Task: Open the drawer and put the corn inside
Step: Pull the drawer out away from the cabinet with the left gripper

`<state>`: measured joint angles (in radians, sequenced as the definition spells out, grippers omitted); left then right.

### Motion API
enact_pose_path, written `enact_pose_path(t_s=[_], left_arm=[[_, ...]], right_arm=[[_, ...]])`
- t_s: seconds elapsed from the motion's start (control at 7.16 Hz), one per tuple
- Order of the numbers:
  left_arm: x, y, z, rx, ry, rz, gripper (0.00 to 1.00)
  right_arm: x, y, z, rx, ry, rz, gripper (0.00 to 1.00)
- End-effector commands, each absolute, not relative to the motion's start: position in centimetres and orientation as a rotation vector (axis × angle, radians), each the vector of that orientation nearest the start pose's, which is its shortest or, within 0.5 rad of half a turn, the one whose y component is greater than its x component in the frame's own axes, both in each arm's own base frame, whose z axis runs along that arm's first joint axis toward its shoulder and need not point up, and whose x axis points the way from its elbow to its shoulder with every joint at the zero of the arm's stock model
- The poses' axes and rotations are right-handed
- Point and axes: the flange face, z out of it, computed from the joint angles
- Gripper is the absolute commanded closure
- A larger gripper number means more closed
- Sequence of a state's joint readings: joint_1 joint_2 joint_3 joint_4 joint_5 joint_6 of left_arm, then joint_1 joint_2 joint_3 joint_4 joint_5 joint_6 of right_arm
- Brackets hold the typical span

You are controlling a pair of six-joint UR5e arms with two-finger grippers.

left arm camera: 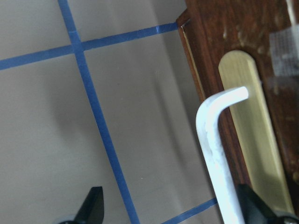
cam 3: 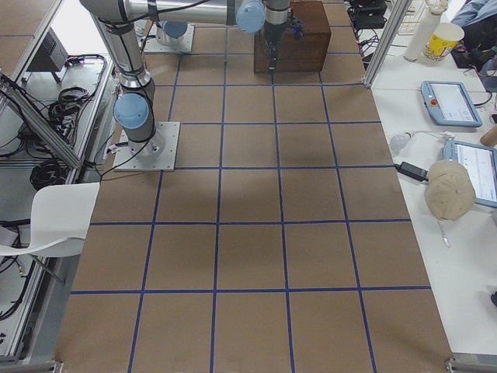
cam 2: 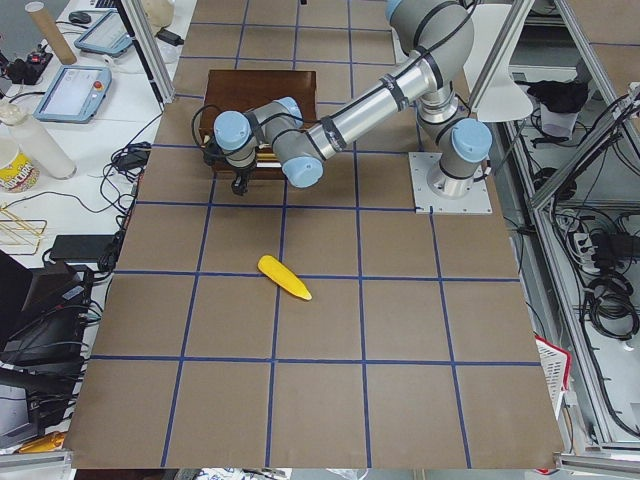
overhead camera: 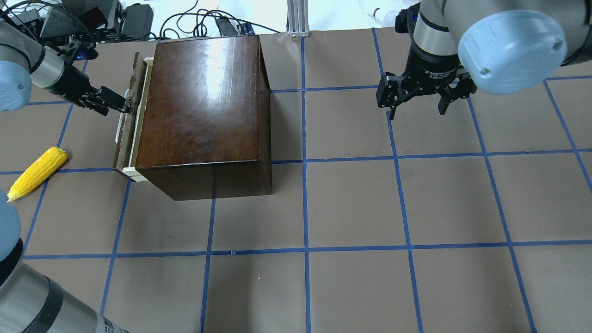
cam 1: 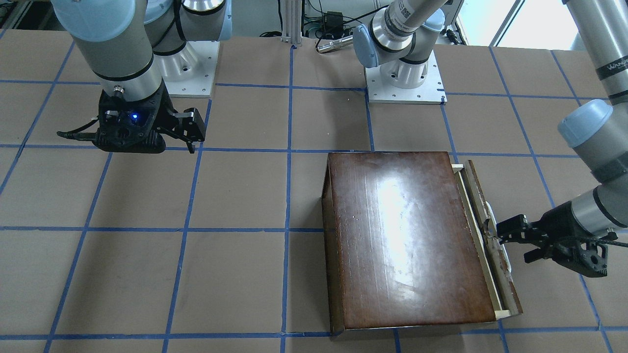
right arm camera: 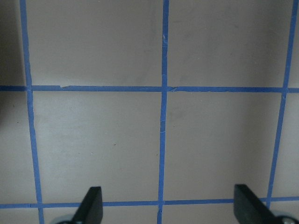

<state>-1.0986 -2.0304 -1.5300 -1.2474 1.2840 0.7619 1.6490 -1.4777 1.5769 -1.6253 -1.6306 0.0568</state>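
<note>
- Yellow corn (overhead camera: 37, 173) lies on the table (overhead camera: 351, 203), out on the robot's left and well apart from the box (overhead camera: 203, 106). You'll see its pointed end aimed back toward the robot.
- Your drawer (cam 1: 507, 289) stands a little way out: a thin strip of pale wood shows between its dark front and the box.
- Left pincer (cam 1: 510, 241) is at the drawer front, spread wide. In its wrist view you can see the white handle (left arm camera: 212, 140) between the fingers, close beside one finger (left arm camera: 252, 207) and far from the other. It has no clamp on the handle, and you cannot tell whether that near finger touches it.
- Right pincer (overhead camera: 416, 111) hangs over the table on the box's other side, well apart from it. Its fingers are spread wide and hold nothing.
</note>
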Motion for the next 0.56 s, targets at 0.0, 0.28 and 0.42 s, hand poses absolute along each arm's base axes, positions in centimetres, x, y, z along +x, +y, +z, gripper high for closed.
enact_pose_path(t_s=[0.0,0.28,0.42], left_arm=[[16.01,-63.71,27.88,0.494,3.386,-0.158,0.0],[16.26,-63.68,27.94,0.507,3.38,-0.16,0.0],[16.28,-63.69,27.95,0.533,3.373,-0.164,0.0]], right_arm=[[16.8,-51.32,44.36,-0.036,3.203,0.062,0.0],[16.8,-51.3,44.35,-0.037,3.203,0.065,0.0],[16.8,-51.3,44.35,-0.037,3.203,0.065,0.0]])
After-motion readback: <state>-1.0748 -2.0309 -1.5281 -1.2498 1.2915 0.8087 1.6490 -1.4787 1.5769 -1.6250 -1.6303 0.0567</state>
